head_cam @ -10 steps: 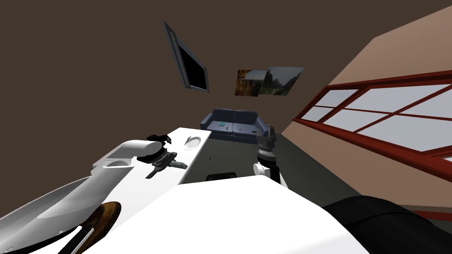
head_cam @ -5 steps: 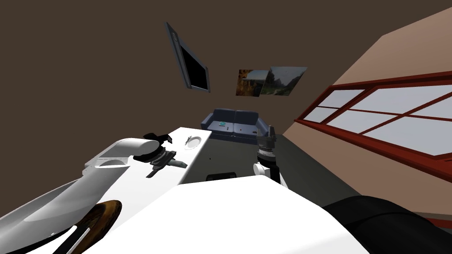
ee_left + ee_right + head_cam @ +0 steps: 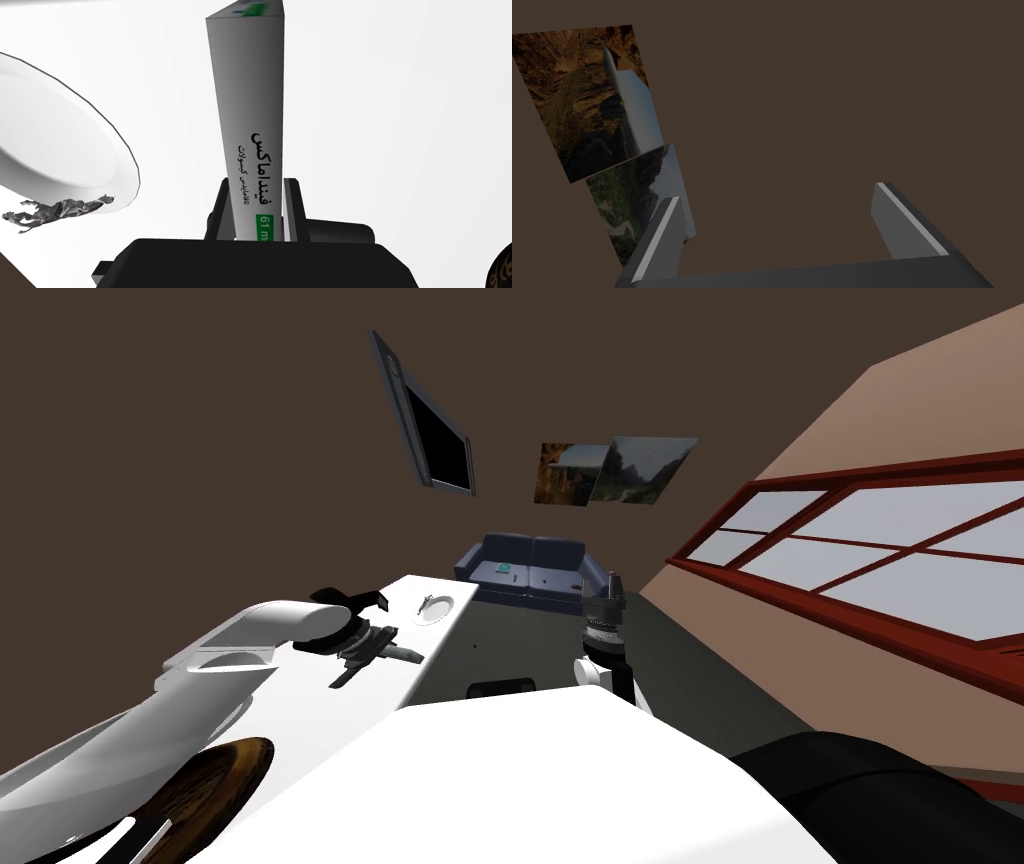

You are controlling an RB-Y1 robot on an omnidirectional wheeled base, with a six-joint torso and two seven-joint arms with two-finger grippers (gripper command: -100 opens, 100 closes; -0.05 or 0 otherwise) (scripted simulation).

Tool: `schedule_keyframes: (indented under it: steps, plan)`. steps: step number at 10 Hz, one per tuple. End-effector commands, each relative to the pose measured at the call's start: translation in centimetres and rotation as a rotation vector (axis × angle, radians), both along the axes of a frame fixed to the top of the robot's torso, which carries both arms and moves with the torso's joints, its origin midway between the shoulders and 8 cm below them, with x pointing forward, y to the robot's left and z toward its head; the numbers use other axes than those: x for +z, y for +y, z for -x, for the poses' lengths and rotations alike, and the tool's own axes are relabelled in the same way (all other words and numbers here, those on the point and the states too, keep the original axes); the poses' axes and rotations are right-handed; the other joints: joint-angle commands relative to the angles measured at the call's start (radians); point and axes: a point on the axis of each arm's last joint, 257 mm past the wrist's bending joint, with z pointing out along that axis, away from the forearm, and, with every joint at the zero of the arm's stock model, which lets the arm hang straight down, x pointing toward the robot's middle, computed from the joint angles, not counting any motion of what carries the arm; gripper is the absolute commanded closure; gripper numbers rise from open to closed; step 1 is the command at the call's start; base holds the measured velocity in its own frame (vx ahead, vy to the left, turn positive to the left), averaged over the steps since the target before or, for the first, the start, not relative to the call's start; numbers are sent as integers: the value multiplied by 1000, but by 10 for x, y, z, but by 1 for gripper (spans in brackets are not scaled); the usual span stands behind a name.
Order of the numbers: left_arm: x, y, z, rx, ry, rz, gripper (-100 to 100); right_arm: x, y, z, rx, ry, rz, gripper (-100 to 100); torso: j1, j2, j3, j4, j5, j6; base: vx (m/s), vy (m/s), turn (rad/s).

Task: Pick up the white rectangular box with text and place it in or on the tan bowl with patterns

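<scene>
Wondering how the white text box (image 3: pixel 247 100) handles? Left gripper (image 3: pixel 258 182) is clamped on its lower end, holding it over the white table (image 3: pixel 400 125).

Re: I'd guess light, stiff cardboard, slick; that low pinch on its sides could let it swing. Brown patterned bowl (image 3: pixel 205 783) sits at the table's near end. Right gripper (image 3: pixel 776 192), off the table's side, gapes empty.

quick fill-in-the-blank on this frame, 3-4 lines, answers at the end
1. The left gripper is ___ on the box with black text.
2. The right gripper has its fingers ___.
3. Behind the held box lies the ___ table.
4. The box is not yet in the ___ patterned bowl.

Answers: shut; open; white; brown
</scene>
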Motion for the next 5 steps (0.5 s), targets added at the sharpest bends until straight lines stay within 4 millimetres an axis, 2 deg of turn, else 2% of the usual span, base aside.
schedule_keyframes:
  steps: [1, 5]
  plan:
    - [8, 2, -5, -26, -24, 4, 100, 0, 0, 0, 0, 0, 0, 0, 0, 0, 0, 0, 0, 0, -40, -55, -1]
    - [22, 9, -5, -78, -37, 7, 100, 0, 0, 0, 0, 0, 0, 0, -2, 2, 2, 1, -1, 0, -35, -52, -8]
